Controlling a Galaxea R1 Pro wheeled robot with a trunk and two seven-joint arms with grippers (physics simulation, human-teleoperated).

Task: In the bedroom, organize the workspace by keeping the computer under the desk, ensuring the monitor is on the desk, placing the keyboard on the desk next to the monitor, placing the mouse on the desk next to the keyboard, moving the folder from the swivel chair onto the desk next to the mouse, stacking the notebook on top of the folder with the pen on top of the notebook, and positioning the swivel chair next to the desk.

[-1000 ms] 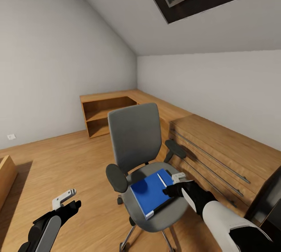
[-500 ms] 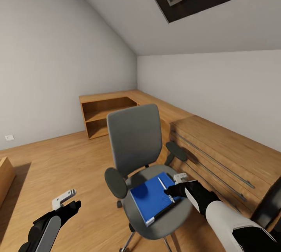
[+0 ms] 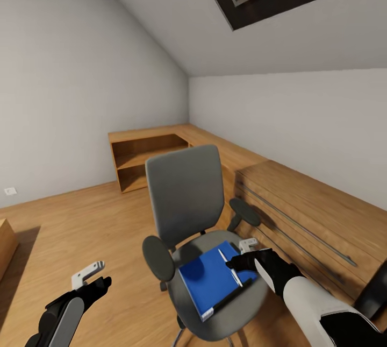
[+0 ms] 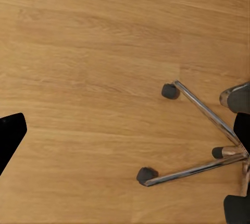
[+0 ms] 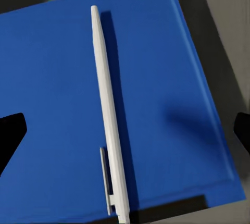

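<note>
The swivel chair point(image 3: 188, 212) stands on the wood floor point(image 3: 70, 228) of the bedroom, near a long wooden dresser point(image 3: 301, 207). The blue folder point(image 3: 207, 277) lies flat on the chair seat, and the pen point(image 5: 109, 120) lies on top of the folder. The right gripper point(image 3: 244, 253) hovers just above the pen with its fingers spread wide, holding nothing. The left gripper point(image 3: 88, 277) hangs low over the floor beside the chair's chrome base point(image 4: 203, 140); its fingers also look open and hold nothing.
</note>
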